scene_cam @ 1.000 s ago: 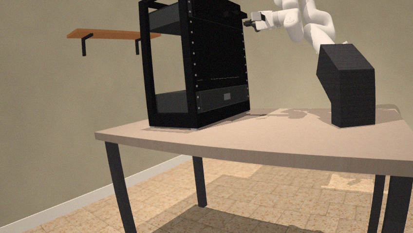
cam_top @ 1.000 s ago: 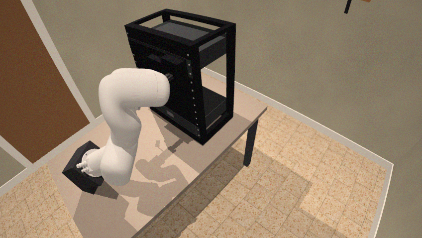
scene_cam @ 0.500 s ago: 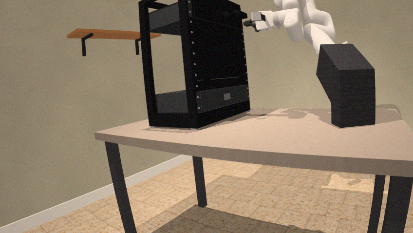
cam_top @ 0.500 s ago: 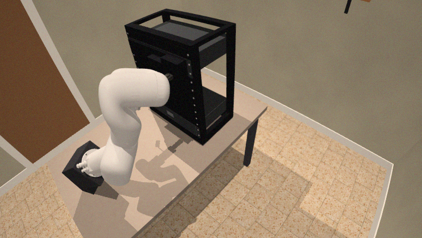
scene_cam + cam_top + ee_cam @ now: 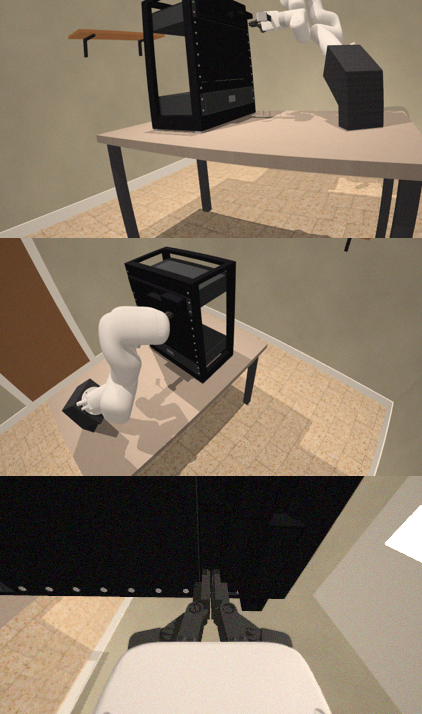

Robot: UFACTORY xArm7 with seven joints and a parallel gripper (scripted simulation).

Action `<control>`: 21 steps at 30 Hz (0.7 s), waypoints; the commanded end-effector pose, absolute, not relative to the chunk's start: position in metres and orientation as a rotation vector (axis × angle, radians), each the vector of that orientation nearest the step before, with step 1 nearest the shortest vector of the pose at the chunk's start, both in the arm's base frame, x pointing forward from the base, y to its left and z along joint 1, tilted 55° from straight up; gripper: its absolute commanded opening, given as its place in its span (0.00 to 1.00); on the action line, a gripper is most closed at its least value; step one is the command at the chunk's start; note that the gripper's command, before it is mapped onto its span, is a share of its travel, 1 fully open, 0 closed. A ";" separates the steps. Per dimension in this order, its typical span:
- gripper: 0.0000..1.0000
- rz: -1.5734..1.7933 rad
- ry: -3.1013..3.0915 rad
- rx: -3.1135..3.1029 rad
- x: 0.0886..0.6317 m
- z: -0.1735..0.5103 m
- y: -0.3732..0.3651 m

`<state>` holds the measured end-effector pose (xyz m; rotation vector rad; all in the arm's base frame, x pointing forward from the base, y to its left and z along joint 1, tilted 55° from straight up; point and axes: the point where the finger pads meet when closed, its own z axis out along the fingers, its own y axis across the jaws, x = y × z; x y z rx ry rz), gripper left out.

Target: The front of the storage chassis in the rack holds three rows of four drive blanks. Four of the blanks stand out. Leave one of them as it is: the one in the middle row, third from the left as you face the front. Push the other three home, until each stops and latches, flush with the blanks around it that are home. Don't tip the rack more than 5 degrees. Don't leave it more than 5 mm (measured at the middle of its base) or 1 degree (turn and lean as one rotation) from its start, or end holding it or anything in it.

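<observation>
The black rack [image 5: 179,313] stands on the table, with the storage chassis at the top of its front [image 5: 221,17]. The drive blanks are dark on dark, and I cannot tell the rows apart. In the top view, two blanks [image 5: 172,299] stand out from the upper front. My gripper [image 5: 251,24] is shut and empty, pointing at the upper front of the chassis. In the wrist view its fingertips sit at a seam in the black face. A blank [image 5: 256,603] stands out just to their right. I cannot tell if the tips touch the face.
The arm's black base block [image 5: 354,85] stands on the table to the right of the rack. A grey panel [image 5: 227,100] fills the rack's bottom front. A wooden wall shelf [image 5: 112,35] hangs behind the rack. The table edge lies close to the rack's right side [image 5: 206,380].
</observation>
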<state>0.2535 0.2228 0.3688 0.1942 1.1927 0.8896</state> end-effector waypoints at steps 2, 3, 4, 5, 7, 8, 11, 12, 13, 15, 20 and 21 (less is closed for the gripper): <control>0.00 0.892 1.188 0.199 0.217 0.352 0.212; 0.00 0.892 1.188 0.199 0.217 0.352 0.212; 0.00 0.892 1.188 0.199 0.213 0.351 0.210; 0.00 0.892 1.188 0.199 0.210 0.349 0.209; 0.00 0.892 1.188 0.199 0.206 0.348 0.208; 0.00 0.892 1.188 0.199 0.205 0.347 0.208; 0.00 0.892 1.188 0.199 0.204 0.346 0.207; 0.00 0.892 1.188 0.199 0.204 0.346 0.207; 0.00 0.892 1.188 0.199 0.204 0.346 0.207; 0.00 0.892 1.188 0.199 0.204 0.346 0.207; 0.00 0.892 1.188 0.199 0.204 0.346 0.207; 0.00 0.892 1.188 0.199 0.204 0.346 0.207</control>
